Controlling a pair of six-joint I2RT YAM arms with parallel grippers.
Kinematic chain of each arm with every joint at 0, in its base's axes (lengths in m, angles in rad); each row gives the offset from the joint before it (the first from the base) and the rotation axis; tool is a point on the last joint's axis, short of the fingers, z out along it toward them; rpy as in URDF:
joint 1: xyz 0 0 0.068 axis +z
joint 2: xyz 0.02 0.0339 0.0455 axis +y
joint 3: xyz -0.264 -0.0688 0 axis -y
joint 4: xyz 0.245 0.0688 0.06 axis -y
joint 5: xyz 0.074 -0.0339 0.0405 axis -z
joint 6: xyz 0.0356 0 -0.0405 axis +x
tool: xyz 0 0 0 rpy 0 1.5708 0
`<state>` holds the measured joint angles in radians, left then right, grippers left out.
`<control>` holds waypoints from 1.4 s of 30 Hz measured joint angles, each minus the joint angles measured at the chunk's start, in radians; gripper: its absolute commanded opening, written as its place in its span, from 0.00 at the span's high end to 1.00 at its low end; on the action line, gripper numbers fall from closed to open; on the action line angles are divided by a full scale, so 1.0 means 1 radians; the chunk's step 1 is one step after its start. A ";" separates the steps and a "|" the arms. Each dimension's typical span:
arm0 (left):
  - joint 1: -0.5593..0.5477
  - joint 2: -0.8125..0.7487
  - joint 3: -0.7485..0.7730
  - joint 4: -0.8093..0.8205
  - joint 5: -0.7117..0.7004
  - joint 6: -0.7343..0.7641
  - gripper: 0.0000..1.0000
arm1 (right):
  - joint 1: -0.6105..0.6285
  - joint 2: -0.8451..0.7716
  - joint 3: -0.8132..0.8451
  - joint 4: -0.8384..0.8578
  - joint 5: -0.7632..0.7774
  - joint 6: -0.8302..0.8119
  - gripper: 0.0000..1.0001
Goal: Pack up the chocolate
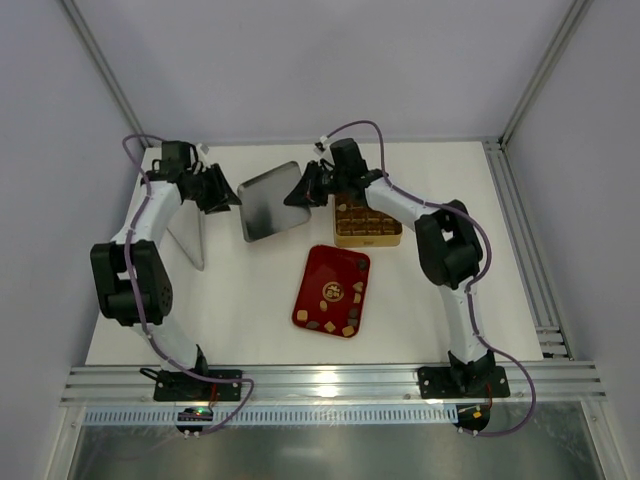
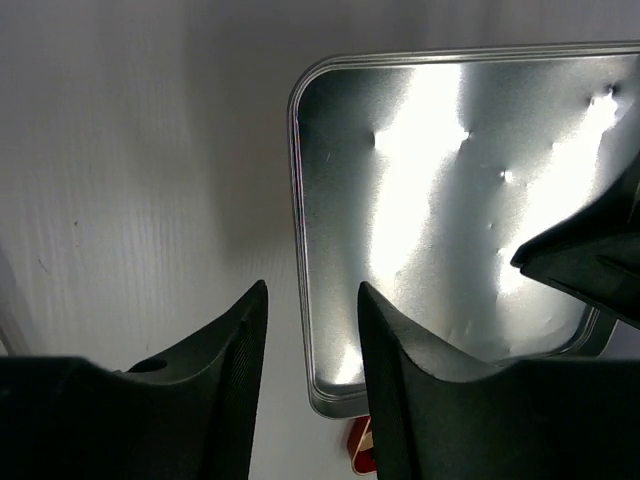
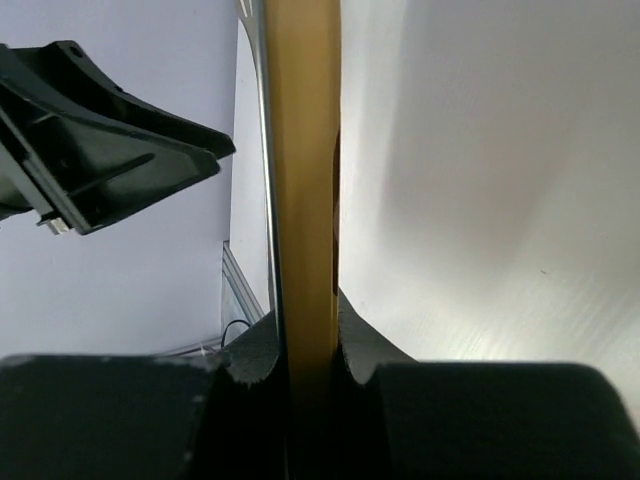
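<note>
Roughly nine small tan, cream and dark brown chocolate pieces [image 1: 330, 293] lie in the one red rectangular tray [image 1: 318, 262]. One square gold gridded tin [image 1: 368, 238] sits just beyond the tray. Farther beyond, both arms reach inward. The right gripper [image 3: 305, 310] pinches one tilted silver-and-gold square metal lid [image 2: 440, 200]. The left gripper [image 2: 310, 295] stands parted astride the lid's rim.

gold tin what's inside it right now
The gold tin shows a grid of brownish compartments; what fills them is too small to tell. The right arm crosses its far side, so the cells there are hidden.
</note>
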<state>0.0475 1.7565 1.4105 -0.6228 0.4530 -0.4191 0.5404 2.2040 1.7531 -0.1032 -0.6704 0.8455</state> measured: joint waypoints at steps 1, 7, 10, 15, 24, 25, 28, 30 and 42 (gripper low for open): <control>-0.008 -0.017 0.008 -0.005 -0.021 0.006 0.54 | -0.003 -0.010 -0.008 -0.002 0.001 0.000 0.96; -0.117 -0.155 0.028 -0.018 -0.174 0.051 0.39 | -0.024 -0.075 -0.028 -0.030 0.017 -0.001 0.96; -0.256 -0.251 0.011 0.000 -0.274 0.093 0.34 | -0.039 -0.108 -0.034 -0.060 0.024 -0.001 0.96; -0.483 -0.432 -0.084 0.066 -0.414 0.178 0.26 | -0.076 -0.147 -0.036 -0.140 0.040 -0.001 0.96; -0.859 -0.472 -0.180 0.142 -0.719 0.421 0.23 | -0.141 -0.204 -0.082 -0.235 0.028 0.009 0.96; -0.896 -0.456 -0.182 0.146 -0.751 0.451 0.23 | -0.145 -0.206 -0.084 -0.245 0.023 0.010 0.96; -0.975 -0.409 -0.183 0.161 -0.826 0.528 0.22 | -0.153 -0.219 -0.094 -0.283 0.000 0.011 0.96; -1.017 -0.371 -0.181 0.166 -0.884 0.585 0.22 | -0.159 -0.229 -0.097 -0.304 -0.011 0.011 0.96; -1.068 -0.188 -0.155 0.242 -1.129 0.832 0.28 | -0.168 -0.293 -0.122 -0.384 -0.062 0.000 0.96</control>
<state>-1.0203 1.5688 1.2552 -0.3805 -0.6758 0.4133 0.3725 1.9114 1.6314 -0.4873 -0.7326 0.8452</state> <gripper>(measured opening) 0.745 0.157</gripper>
